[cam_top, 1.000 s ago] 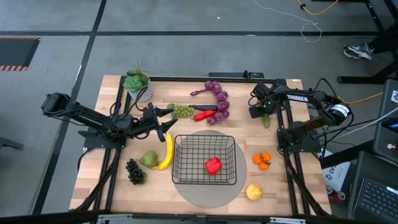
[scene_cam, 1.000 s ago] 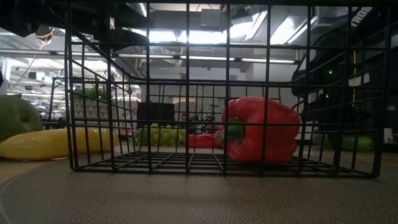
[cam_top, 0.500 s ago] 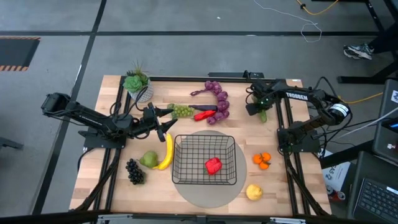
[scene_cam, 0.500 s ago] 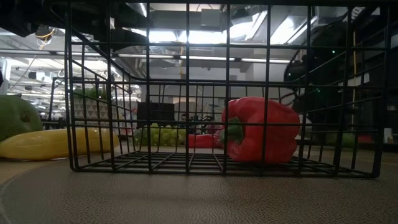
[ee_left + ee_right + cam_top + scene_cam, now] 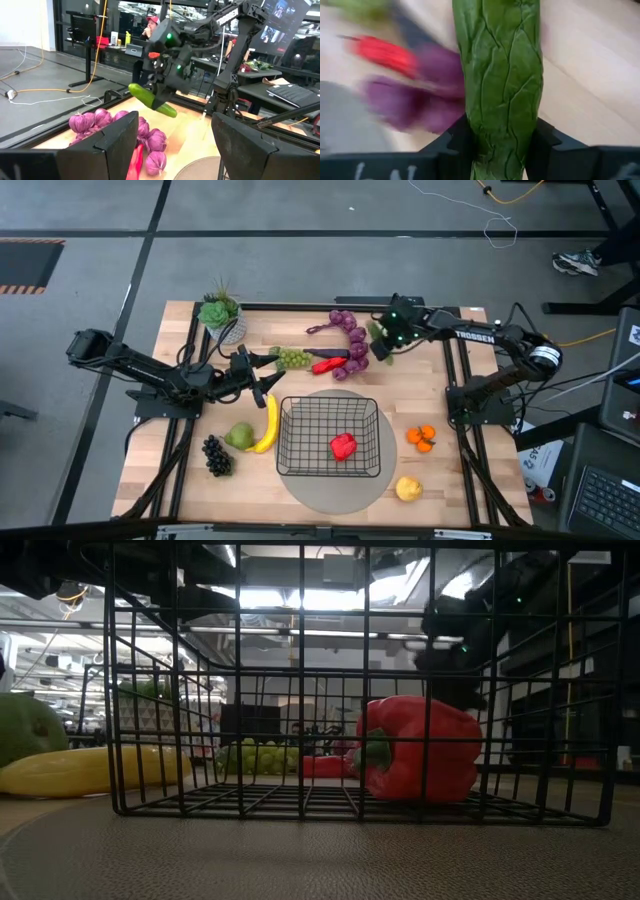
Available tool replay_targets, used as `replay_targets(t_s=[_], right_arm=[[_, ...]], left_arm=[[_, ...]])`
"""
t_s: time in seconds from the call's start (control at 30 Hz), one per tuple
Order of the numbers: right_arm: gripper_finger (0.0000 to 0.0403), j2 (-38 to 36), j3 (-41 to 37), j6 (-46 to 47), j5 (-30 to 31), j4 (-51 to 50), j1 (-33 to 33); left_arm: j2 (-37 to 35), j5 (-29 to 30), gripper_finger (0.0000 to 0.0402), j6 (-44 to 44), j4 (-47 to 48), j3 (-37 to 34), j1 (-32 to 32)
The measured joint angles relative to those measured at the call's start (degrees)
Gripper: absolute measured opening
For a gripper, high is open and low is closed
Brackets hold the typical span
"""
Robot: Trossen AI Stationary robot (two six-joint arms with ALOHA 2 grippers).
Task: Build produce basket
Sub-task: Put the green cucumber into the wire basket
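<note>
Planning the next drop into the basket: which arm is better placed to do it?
The right, most likely. The right gripper is already shut on the cucumber, carried in the air above the purple onions. The left gripper hangs open and empty beside the basket.

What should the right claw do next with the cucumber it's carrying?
Probably carry it on toward the basket and lower it inside before letting go. The right claw holds the cucumber in the air above the purple onions, not yet over the basket, which holds only a red pepper. The left claw waits open by the banana.
</note>
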State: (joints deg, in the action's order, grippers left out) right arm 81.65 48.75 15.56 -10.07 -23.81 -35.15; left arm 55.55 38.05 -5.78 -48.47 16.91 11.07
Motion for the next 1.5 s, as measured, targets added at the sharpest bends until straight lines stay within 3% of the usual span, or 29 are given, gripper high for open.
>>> replay_targets(t_s=[0.27,0.43,0.53,1.0,1.2,1.4,1.5], right_arm=[[0.0117,-0.06,10.37,-2.34,-9.91,2.36,6.94],[0.0117,-0.11,14.85,-2.56,-20.76,7.65,14.4],[0.0117,-0.11,16.28,-2.56,-22.45,11.29,19.65],[0.0117,-0.09,17.12,-7.31,-9.78,10.4,38.92],[0.0117,-0.09,17.12,-7.22,-7.82,6.03,40.3],[0.0117,-0.09,17.1,-6.78,2.66,1.22,40.3],[0.0117,-0.09,17.1,-6.92,4.19,1.22,40.24]], left_arm=[[0.0,-0.01,0.0247,-0.02,0.0,0.0,0.0],[0.0,-0.01,0.0247,-0.02,0.0,0.0,0.0],[0.0,0.0,0.0247,-0.01,0.0,0.0,0.0],[0.0,0.01,0.0247,-0.02,0.0,0.0,-0.02],[0.0,0.01,0.0247,0.0,0.0,0.0,-0.01],[0.0,0.0,0.0247,0.0,0.02,0.0,0.0],[0.0,-0.01,0.0247,0.0,0.02,0.0,0.0]])
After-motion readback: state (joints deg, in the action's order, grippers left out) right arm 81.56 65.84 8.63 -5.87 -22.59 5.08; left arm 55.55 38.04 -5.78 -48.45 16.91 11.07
